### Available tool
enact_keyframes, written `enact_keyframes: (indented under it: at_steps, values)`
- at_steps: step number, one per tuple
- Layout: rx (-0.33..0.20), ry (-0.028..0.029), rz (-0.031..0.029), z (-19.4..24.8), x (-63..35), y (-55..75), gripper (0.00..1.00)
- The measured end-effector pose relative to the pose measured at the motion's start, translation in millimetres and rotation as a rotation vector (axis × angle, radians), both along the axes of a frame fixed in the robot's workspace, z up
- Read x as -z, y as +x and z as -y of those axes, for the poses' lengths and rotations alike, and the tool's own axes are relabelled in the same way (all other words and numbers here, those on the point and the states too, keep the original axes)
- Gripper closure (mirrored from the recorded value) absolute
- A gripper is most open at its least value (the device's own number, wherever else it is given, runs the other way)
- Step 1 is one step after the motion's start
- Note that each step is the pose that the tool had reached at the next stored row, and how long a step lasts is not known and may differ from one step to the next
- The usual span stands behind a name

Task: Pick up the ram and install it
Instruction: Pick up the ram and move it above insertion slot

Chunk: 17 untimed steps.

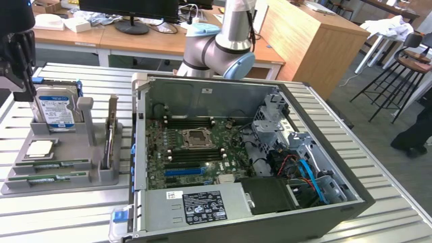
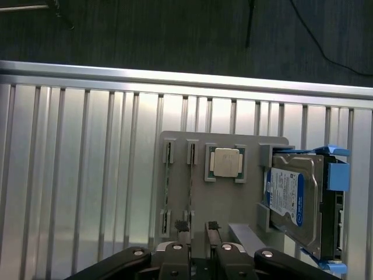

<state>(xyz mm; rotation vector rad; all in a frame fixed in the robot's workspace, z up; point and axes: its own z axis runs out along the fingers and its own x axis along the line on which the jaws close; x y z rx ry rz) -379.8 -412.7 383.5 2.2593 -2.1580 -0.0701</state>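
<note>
Hovering pincer: black two-fingered pincer (image 2: 197,227) hangs over one end of the tray, fingers (image 2: 182,236) parted by a modest gap, nothing between them.
Ram: long thin green circuit-board stick (image 2: 191,185), on edge in a tray groove, below the pincer and running away from its gap. Untouched, not yet lifted.
Twin stick: matching green board (image 2: 168,185), parallel, one groove further out from the pincer.
Tray: matte grey moulded plastic holder (image 2: 224,204) with blocky clips at the groove ends, resting on the counter.
Counter: ribbed bright aluminium slats (image 2: 70,175), glossy and hard.
Processor: square chip with dull metal lid (image 2: 226,162), flat in its recess, just beside the ram on the side away from the twin.
Hard drive: boxy metal drive (image 2: 294,198) with white-and-blue label and blue plastic rails, propped on edge, further off on the processor's side.
Computer case: open steel tower (image 1: 202,96), well apart from the pincer. Inside are a green motherboard (image 1: 159,152), black slot rails and a long blue slot (image 1: 183,171).
Risk, neighbours: the sticks sit close, so a finger coming down slightly off line would likely strike the twin or a clip.
Risk, grip: the thin, smooth upper edge offers little hold. An off-centre squeeze could tilt the board, wedge it in the groove, or let it slip.
</note>
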Motion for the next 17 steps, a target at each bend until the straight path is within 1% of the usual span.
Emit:
enact_keyframes:
  at_steps: [1,2,8,17]
  values:
    - [0.000,0.0000,0.0000,0.0,0.0,0.0,0.77]
    - [0.000,0.0000,0.0000,0.0,0.0,0.0,0.70]
    - [0.000,0.0004,0.0012,0.0,1.5,0.0,0.70]
    - [0.000,0.0004,0.0012,0.0,16.7,0.0,0.70]
